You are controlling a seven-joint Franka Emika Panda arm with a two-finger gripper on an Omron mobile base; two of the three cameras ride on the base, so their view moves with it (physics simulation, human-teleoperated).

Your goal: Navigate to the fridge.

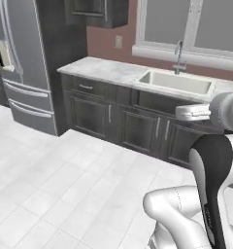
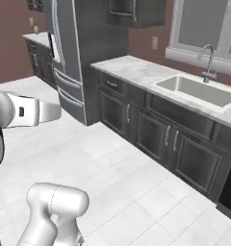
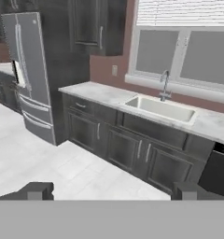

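The fridge (image 3: 32, 74) stood far off to the upper left of the gripper (image 3: 111, 191), beyond the sink (image 3: 160, 109) counter's left end. The gripper's fingertips (image 3: 37, 190) were spread wide apart, holding nothing.

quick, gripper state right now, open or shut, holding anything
Gripper: open, its two fingertips stand wide apart with nothing between them; it holds nothing.

Floor (image 1: 65, 189): pale square tiles. Standing on it: fridge (image 1: 26, 68) at ten o'clock in the left base view; dark base cabinets (image 1: 123, 124) from eleven to three o'clock, carrying a marble countertop (image 1: 101, 70) with inset sink (image 1: 176, 82).
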